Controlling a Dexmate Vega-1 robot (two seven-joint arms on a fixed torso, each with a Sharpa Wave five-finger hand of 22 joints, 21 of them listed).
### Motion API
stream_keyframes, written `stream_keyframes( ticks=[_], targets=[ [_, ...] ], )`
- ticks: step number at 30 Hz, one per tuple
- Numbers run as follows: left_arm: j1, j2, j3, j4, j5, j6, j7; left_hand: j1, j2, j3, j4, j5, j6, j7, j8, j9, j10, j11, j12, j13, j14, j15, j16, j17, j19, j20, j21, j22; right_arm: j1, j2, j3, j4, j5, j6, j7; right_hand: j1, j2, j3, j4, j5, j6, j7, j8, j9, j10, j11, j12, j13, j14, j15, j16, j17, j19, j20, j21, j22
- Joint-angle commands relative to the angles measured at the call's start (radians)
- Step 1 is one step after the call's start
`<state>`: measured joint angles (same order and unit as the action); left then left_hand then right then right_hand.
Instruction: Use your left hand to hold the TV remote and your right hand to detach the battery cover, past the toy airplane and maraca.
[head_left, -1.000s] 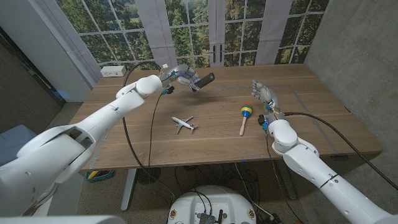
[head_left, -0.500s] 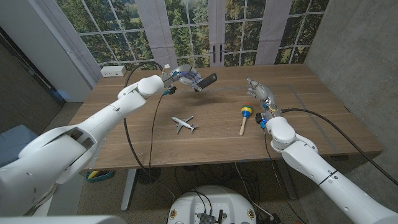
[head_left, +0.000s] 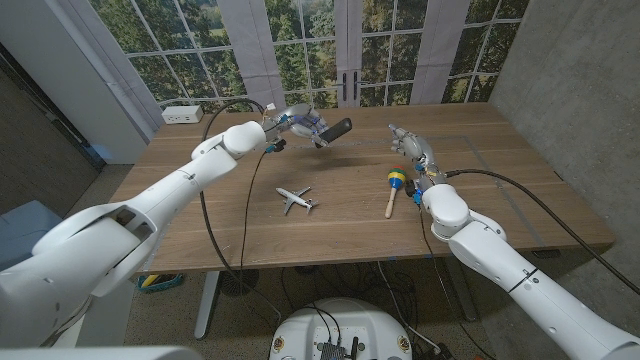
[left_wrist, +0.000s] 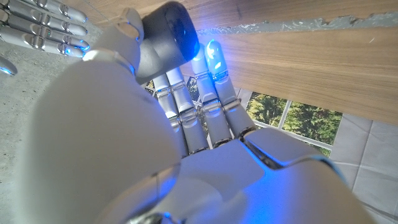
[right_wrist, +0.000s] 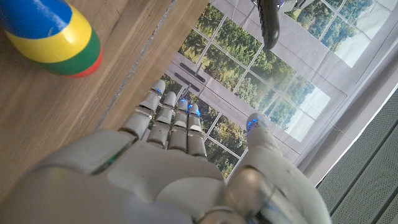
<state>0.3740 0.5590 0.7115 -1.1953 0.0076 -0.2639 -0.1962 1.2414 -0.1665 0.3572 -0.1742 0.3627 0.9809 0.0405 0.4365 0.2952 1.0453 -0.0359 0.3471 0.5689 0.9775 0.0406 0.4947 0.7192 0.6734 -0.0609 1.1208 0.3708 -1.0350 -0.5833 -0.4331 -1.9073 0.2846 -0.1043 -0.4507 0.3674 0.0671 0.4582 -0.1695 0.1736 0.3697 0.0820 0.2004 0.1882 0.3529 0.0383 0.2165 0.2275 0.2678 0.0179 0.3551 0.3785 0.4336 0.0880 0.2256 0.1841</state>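
Remote: dark, slim, tilted | held aloft in left hand

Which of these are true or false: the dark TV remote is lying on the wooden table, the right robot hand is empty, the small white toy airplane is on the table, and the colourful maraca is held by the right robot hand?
1. The dark TV remote lies on the wooden table. False: the left robot hand holds it up above the table.
2. The right robot hand holds nothing. True.
3. The small white toy airplane sits on the table. True.
4. The right robot hand holds the colourful maraca. False: it lies on the table beside that hand.
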Motion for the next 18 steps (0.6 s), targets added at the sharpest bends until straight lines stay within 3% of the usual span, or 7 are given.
stream_keyframes(
  ticks=[1, 10, 18],
  targets=[
    [0.001, -0.012, 0.002, 0.004, -0.003, -0.006, 0.002, 0.088, 0.094, 0.061, 0.005, 0.151, 0.055, -0.047, 0.003, 0.004, 0.151, -0.142, -0.006, 0.005, 0.194, -0.279, -0.004, 0.007, -0.008, -0.107, 0.011, -0.005, 0.033, 0.010, -0.036, -0.003, -0.033, -0.026, 0.006, 0.009, -0.014, -0.008, -0.002, -0.001, 0.016, 0.002, 0.011, 0.005, 0.018, -0.001, 0.013, 0.006, 0.004, -0.006, 0.004, 0.006, 0.010, 0.000, 0.006, 0.004],
    [0.000, -0.016, 0.007, 0.003, 0.003, -0.013, 0.006, 0.087, 0.093, 0.063, 0.005, 0.153, 0.054, -0.046, 0.000, 0.005, 0.152, -0.141, -0.012, 0.007, 0.193, -0.279, -0.008, 0.013, -0.013, -0.107, 0.021, -0.013, 0.049, 0.022, -0.055, 0.002, -0.061, -0.039, -0.002, 0.058, -0.043, -0.011, -0.014, 0.002, 0.030, 0.005, 0.021, 0.007, 0.040, 0.000, 0.025, 0.016, 0.025, -0.011, 0.013, 0.012, 0.042, 0.006, 0.016, 0.004],
    [0.000, -0.020, 0.012, 0.002, 0.018, -0.020, 0.017, 0.086, 0.092, 0.065, 0.005, 0.154, 0.053, -0.047, -0.003, 0.006, 0.154, -0.141, -0.016, 0.009, 0.192, -0.279, -0.011, 0.019, -0.017, -0.108, 0.030, -0.021, 0.063, 0.035, -0.070, 0.016, -0.076, -0.039, 0.000, 0.101, -0.055, -0.017, -0.006, 0.005, 0.073, 0.008, 0.042, 0.014, 0.089, -0.010, 0.052, 0.037, 0.071, -0.034, 0.036, 0.025, 0.069, -0.005, 0.024, 0.005]
  ],
)
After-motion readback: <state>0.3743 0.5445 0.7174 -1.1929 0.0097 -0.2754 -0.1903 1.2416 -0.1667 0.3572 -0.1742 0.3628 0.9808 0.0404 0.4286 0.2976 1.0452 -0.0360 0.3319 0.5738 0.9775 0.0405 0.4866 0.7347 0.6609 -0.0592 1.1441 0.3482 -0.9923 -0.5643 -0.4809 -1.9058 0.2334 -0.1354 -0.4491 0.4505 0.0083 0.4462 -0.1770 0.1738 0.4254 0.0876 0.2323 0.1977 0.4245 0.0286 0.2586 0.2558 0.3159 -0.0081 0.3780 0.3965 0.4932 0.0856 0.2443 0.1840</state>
